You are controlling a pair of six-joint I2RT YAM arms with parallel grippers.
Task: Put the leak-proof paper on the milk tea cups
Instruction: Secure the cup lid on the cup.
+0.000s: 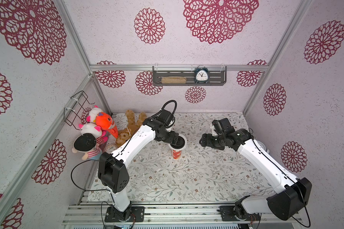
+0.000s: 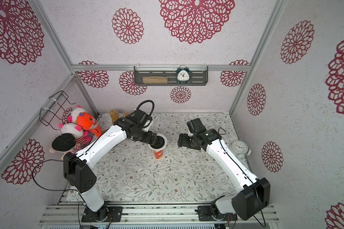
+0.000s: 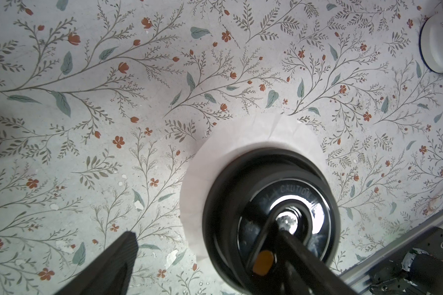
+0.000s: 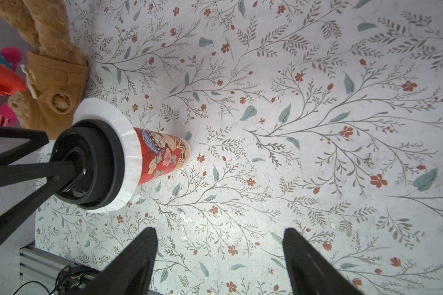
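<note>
- Two hands hang above the flowered desk (image 1: 187, 178), and neither grips anything.
- Straight over the cup (image 1: 176, 154) is the left hand (image 1: 177, 141), its jaws wide open.
- One finger (image 3: 294, 247) of it reaches into the dip at the middle of the black lid (image 3: 266, 178); whether it presses there I cannot tell.
- Its other finger (image 3: 118, 260) stays clear of the lid's rim, over bare desk.
- Right beneath the left hand, under that lid, lies the paper (image 3: 241, 138), round and white. Its pleated edge sticks out all round the lid and droops over the cup's mouth.
- Below the paper the cup stands upright on the desk, its red printed lower part in plain sight in the right wrist view.
- Well to one side of the cup hovers the right hand (image 4: 219, 232), jaws wide, with only desk between its fingers.
</note>
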